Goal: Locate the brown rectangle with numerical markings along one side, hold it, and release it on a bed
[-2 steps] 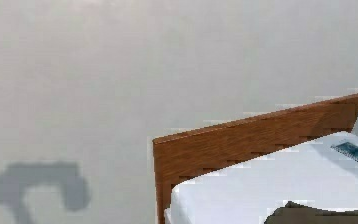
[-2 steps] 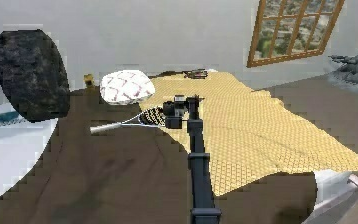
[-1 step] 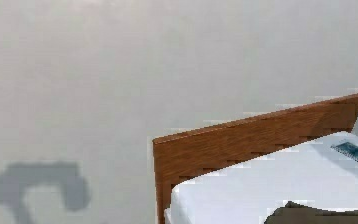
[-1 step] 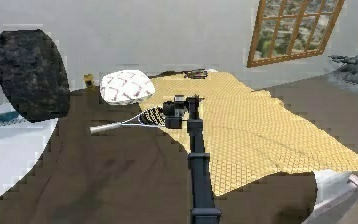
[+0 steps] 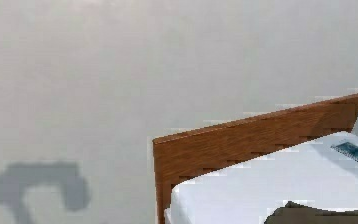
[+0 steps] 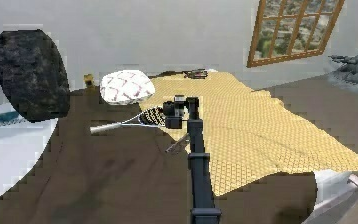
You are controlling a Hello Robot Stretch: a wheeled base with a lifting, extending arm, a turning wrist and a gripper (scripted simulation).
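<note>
One part of the job looks settled: the robot is at a bed (image 5: 187, 200), whose wooden headboard (image 5: 247, 138) stands against the bare wall (image 5: 77, 80) in the forward view, with white bedding (image 5: 297, 170) to its right. In the arm side view, going from the left, a dark rounded lump (image 6: 32, 62) and a white patterned cushion (image 6: 125, 86) rest on the dark blanket (image 6: 87, 170). Next a racket (image 6: 137, 120) lies just left of the jaws, which reach out over the bed at the end of the arm (image 6: 199, 165). A tan blanket (image 6: 262, 130) spreads to the right, below a window (image 6: 297, 30). With racket and bedclothes right behind the jaws, I cannot tell whether they grasp anything, nor can I tell where the brown rectangle is. So finding and gripping it may be done, and the release onto the bed is either pending or finished; these views do not settle which
</note>
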